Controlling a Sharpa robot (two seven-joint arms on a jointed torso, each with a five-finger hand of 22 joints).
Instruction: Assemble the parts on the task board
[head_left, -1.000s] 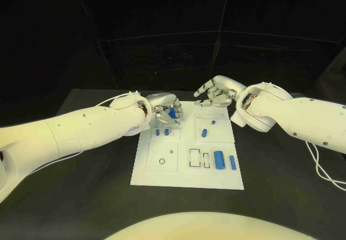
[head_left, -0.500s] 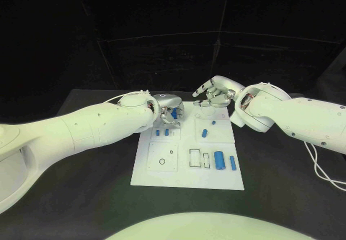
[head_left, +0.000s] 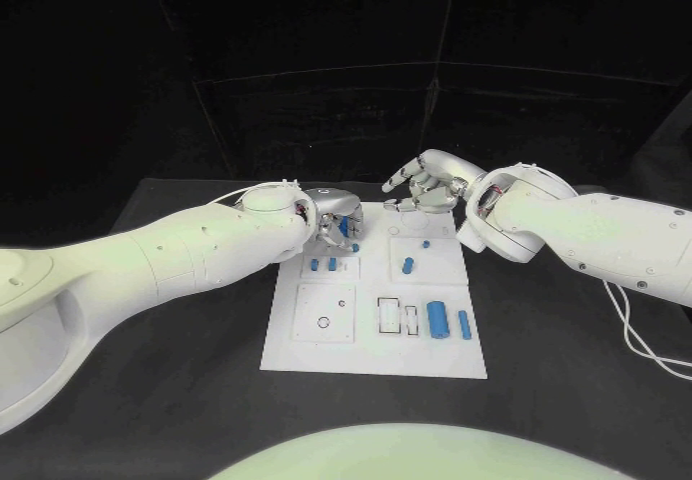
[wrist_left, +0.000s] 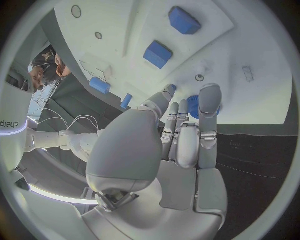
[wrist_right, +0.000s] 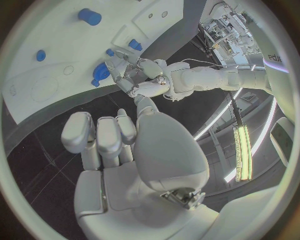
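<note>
Black table (head_left: 173, 400): left robot hand (head_left: 335, 222) is by a blue part (head_left: 346, 226); right robot hand (head_left: 427, 189) empty, fingers apart

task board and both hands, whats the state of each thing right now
task board: flat on the table, some slots bare
left hand: over the board's far left corner, fingers part open by a blue part
right hand: raised past the board's far edge, fingers apart, holding nothing
large blue cylinder: lying on the board
slim blue pin: lying beside it
two small blue blocks: sitting on the board
</note>
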